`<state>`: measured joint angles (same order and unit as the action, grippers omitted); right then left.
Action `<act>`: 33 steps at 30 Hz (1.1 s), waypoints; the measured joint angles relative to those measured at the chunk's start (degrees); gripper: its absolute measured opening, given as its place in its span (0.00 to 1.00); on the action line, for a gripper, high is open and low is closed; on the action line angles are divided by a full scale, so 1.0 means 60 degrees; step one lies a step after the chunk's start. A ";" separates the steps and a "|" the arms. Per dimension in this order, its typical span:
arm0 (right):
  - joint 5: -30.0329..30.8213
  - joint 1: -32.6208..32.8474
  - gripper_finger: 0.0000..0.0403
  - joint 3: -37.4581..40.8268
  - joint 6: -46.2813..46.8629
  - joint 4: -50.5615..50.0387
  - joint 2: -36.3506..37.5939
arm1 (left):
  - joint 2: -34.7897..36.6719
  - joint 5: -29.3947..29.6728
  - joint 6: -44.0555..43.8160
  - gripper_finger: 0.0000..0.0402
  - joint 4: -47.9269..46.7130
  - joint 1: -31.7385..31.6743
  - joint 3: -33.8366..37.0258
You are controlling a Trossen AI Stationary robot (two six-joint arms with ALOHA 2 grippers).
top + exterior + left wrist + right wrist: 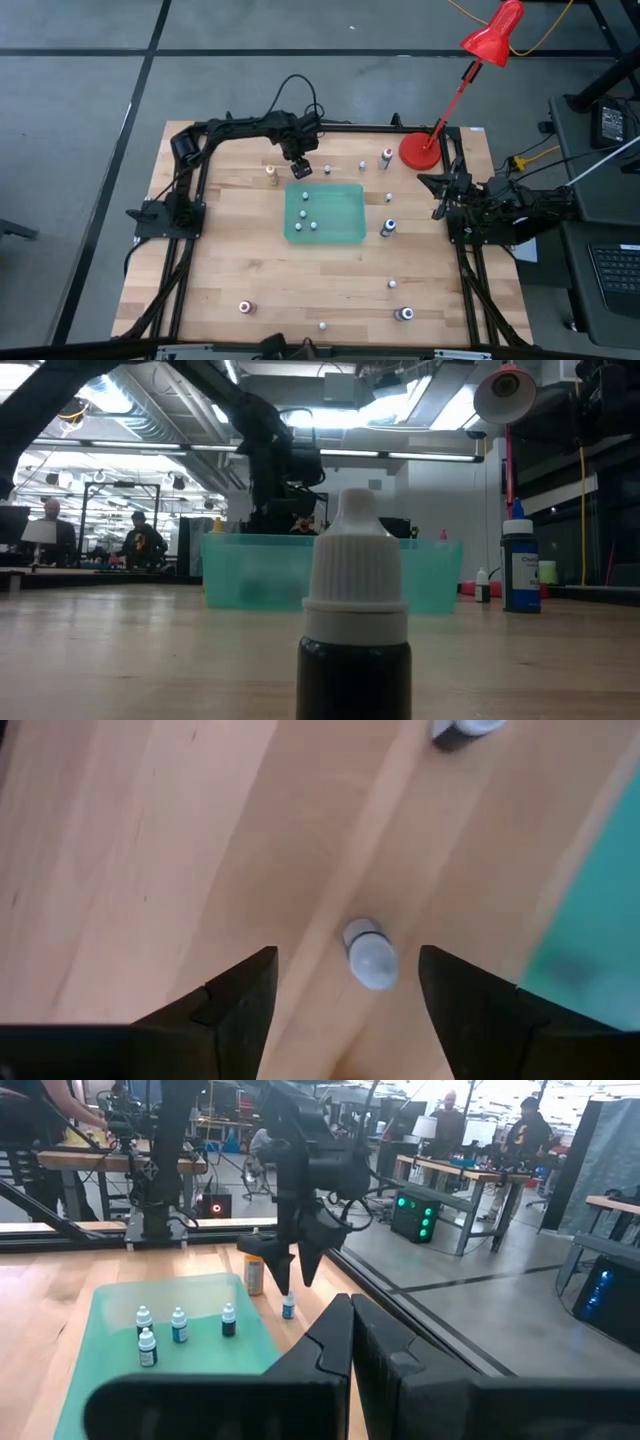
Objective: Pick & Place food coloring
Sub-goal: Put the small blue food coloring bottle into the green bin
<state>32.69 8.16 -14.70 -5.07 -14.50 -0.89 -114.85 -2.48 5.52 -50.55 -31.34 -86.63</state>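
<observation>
The food coloring is many tiny bottles scattered upright on the wooden table, several of them standing inside the green tray [345, 230]. My left gripper [347, 982] hangs open, pointing down, just beyond the tray's far edge. One white-capped bottle [370, 957] stands between its fingers, untouched. The right wrist view shows the same gripper [292, 1285] above that bottle [288, 1308], with an orange bottle [254, 1273] beside it. My right gripper [352, 1320] is shut and waits at the table's right edge [440, 197].
A dark bottle with a white cap [355, 630] stands close before the low camera, and a blue bottle [520, 565] farther right. A red desk lamp [422, 150] stands at the far right corner. Loose bottles [388, 227] dot the table right of and nearer than the tray.
</observation>
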 joint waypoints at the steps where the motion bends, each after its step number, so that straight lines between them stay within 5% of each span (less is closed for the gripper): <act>1: 0.0037 -0.0003 0.03 0.0000 -0.0001 0.0000 0.0002 | -0.0080 -0.0010 0.0000 0.59 -0.0032 -0.0024 0.0000; 8: 0.0046 -0.0003 0.03 0.0000 0.0006 -0.0033 0.0003 | -0.0277 -0.0083 0.0128 0.57 -0.0002 -0.0053 0.0000; 21: 0.0047 -0.0002 0.03 0.0000 -0.0016 -0.0029 0.0001 | -0.0303 -0.0837 0.0062 0.36 -0.0003 -0.0049 0.0000; 33: 0.0046 -0.0002 0.03 0.0000 -0.0005 -0.0025 0.0004 | -0.0750 -0.0857 0.0033 0.34 -0.0011 -0.0033 0.0000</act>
<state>32.97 8.15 -14.70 -5.10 -14.66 -0.86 -119.35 -7.62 5.72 -50.61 -31.54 -86.63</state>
